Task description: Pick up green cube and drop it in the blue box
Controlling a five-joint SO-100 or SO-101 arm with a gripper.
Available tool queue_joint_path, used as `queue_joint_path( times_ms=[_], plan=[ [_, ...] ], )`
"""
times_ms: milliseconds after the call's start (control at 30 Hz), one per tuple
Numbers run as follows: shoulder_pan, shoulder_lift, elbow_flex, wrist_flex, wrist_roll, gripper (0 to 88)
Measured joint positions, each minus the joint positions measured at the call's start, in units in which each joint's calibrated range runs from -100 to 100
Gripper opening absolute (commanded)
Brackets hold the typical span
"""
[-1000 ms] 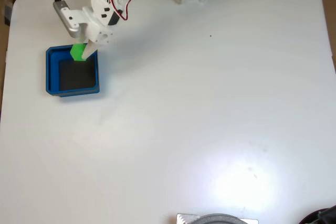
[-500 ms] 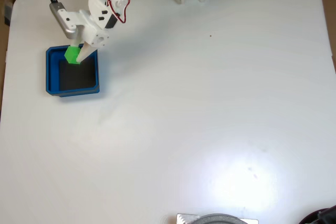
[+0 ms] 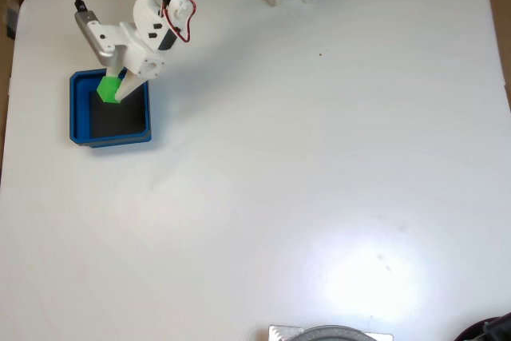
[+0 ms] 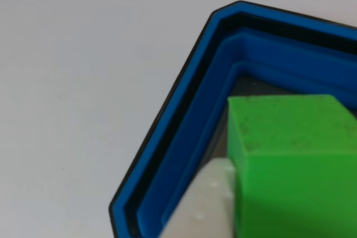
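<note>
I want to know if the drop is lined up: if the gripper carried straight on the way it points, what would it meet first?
Probably the dark floor of the blue box: the gripper holds the green cube just inside its upper wall; height unclear.

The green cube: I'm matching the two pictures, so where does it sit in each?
Fixed view: the green cube is at upper left, under the end effector, over the top-left part of the blue box.
Other view: the cube fills the lower right, with a white fingertip against its left face.
Shared landmark: the blue box's clipped corner.
</note>
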Motion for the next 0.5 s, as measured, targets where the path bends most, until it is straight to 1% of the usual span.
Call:
queue_joint_path(
  times_ms=[333, 400, 500],
  plan=[
    [1.42, 0.00, 0.00, 0.00, 0.00, 2.0],
    [1.42, 0.00, 0.00, 0.00, 0.00, 3.4],
    [1.42, 0.00, 0.00, 0.00, 0.00, 8.4]
  ],
)
